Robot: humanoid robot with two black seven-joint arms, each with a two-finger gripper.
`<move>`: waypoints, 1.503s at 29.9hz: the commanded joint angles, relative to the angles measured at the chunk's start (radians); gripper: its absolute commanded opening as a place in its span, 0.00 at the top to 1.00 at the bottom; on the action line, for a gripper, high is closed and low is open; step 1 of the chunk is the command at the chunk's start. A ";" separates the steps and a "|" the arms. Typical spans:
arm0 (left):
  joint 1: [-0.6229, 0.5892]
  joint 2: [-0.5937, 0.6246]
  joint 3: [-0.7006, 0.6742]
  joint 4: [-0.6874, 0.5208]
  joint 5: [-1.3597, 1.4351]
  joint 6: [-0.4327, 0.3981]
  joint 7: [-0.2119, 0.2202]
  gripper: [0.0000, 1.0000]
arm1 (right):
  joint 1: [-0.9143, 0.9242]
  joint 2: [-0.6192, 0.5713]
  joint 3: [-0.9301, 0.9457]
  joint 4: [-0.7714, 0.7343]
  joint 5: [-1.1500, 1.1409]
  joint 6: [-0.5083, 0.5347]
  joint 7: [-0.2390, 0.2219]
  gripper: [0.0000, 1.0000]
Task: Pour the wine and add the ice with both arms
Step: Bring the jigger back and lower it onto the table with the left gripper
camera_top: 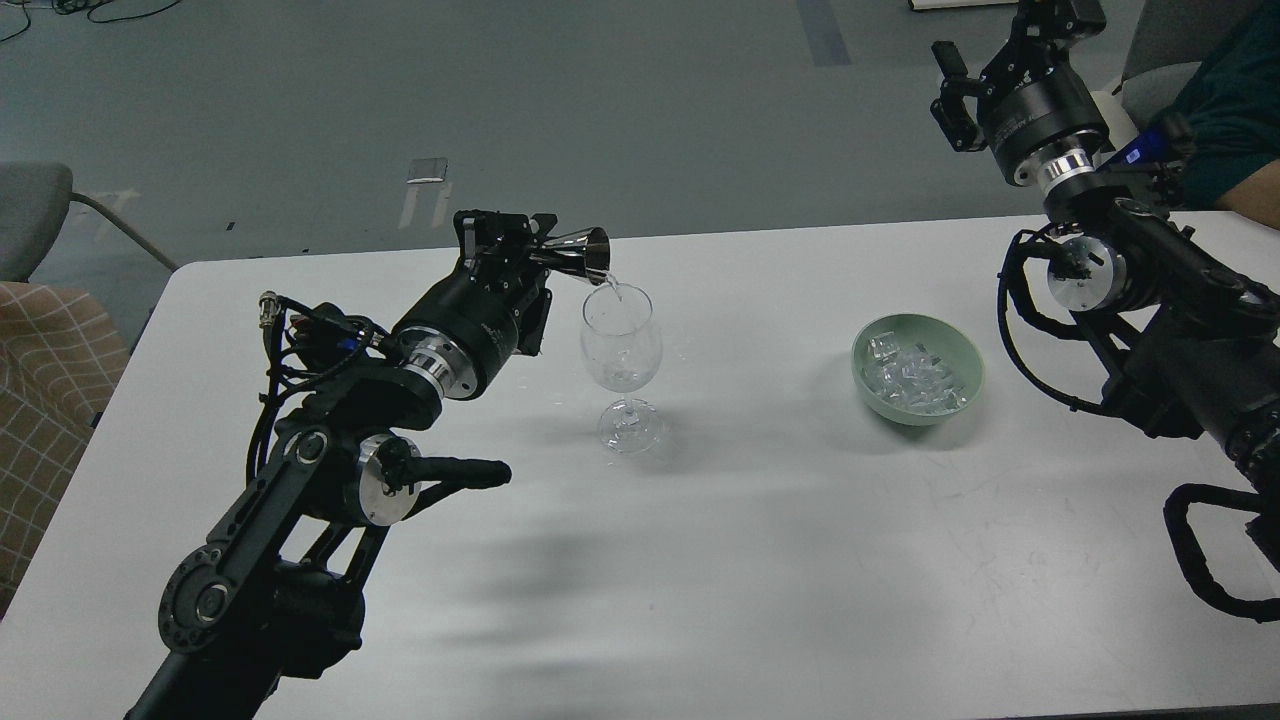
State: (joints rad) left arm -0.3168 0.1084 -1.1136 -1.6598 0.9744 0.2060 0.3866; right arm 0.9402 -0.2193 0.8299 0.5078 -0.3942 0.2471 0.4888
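Observation:
My left gripper (535, 240) is shut on a small steel jigger (580, 252), tipped on its side with its mouth over the rim of a clear stemmed glass (621, 345) standing mid-table. A thin stream of clear wine (611, 289) runs from the jigger into the glass. A pale green bowl (965, 365) to the right holds several clear ice cubes (912, 382). My right gripper (1050, 15) is raised high at the top right, beyond the table's far edge, away from the bowl; one of its fingers is cut off by the frame edge.
The white table (700, 560) carries the glass and bowl. A grey chair (30, 215) and a checked cushion (45, 390) are at the left. A person in a dark green top (1235, 110) sits at the far right corner.

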 commanded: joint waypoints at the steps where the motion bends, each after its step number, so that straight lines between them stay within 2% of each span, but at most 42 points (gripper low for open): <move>1: -0.001 0.001 0.000 -0.001 0.024 0.000 0.000 1.00 | -0.001 0.002 0.000 0.000 0.000 0.000 0.000 0.00; 30: -0.016 0.076 0.026 -0.038 0.187 0.004 0.008 1.00 | -0.001 0.002 0.001 0.000 0.000 0.000 0.000 0.00; 33: -0.005 0.065 -0.020 -0.032 0.068 0.032 0.023 1.00 | -0.003 0.002 0.000 0.000 0.000 0.000 0.000 0.00; 37: 0.005 0.062 -0.127 -0.032 -0.208 0.061 0.008 1.00 | -0.003 0.003 0.000 0.000 0.000 0.000 0.000 0.00; 42: 0.042 0.060 -0.299 -0.015 -0.528 0.053 -0.012 1.00 | -0.003 0.005 0.000 0.000 0.000 0.000 0.000 0.00; 45: 0.117 0.057 -0.402 0.037 -0.713 0.018 -0.018 1.00 | -0.003 0.005 0.000 0.000 0.000 0.000 0.000 0.00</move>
State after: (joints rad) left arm -0.2583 0.1678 -1.4285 -1.6644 0.4154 0.2547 0.3748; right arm 0.9373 -0.2148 0.8302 0.5077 -0.3942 0.2470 0.4887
